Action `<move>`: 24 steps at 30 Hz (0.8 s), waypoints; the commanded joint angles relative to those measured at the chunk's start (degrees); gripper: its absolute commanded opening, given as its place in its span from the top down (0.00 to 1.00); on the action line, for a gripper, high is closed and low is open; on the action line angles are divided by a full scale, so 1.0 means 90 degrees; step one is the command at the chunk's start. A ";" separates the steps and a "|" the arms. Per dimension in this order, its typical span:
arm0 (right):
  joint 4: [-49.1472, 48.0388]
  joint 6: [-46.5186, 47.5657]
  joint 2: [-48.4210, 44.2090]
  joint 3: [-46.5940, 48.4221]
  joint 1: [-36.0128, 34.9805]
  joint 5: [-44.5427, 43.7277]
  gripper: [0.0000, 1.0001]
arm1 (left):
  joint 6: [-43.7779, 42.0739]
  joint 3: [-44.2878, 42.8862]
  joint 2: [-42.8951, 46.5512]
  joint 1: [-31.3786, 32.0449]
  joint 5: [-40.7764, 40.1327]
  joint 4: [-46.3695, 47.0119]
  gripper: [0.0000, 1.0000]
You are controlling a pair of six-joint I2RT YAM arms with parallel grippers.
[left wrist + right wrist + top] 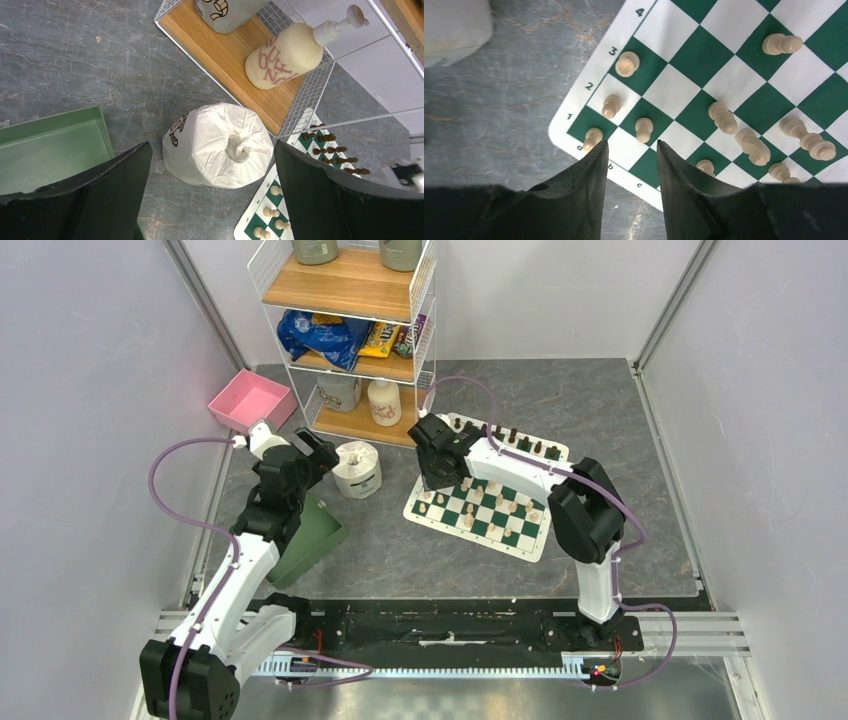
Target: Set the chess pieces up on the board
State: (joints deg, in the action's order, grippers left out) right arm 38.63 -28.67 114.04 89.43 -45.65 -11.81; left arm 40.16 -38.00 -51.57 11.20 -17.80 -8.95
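Note:
The green and white checkered board (pixel 475 536) lies right of centre, its corner below the right wrist camera (pixel 596 67). Several cream pieces (pixel 627 63) stand or lie scattered on its near squares. Dark brown pieces (pixel 512 436) line the far edge and show in the left wrist view (pixel 327 137). My right gripper (pixel 437 480) hovers over the board's near-left corner (pixel 631 147), slightly open with nothing between its fingers; a cream piece (pixel 592 137) stands just beside its left fingertip. My left gripper (pixel 320 452) is wide open and empty above the toilet roll (pixel 212 150).
A wrapped toilet roll (pixel 357 468) stands left of the board. A plain green bin (pixel 310 535) sits under the left arm. A pink bin (pixel 250 400) is at far left. A wire shelf (pixel 350 330) with a lotion bottle (pixel 290 55) stands behind.

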 commanded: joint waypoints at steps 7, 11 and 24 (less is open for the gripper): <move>-0.0191 0.0024 -0.0284 0.0196 -0.0345 0.0496 0.52 | -0.0107 -0.0038 0.0105 -0.0051 -0.0014 0.0130 0.00; -0.0110 -0.0034 -0.0058 0.0331 -0.0395 0.0502 0.53 | -0.0117 -0.0019 0.0137 -0.0053 -0.0043 0.0097 0.00; 0.0119 0.0020 0.0543 0.0683 -0.0455 0.0370 0.59 | -0.0117 0.0027 0.0151 -0.0073 -0.0073 0.0099 0.00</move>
State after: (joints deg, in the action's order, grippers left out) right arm 38.79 -28.69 118.26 92.42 -49.52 -7.64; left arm 40.16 -38.00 -51.16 10.94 -17.72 -8.95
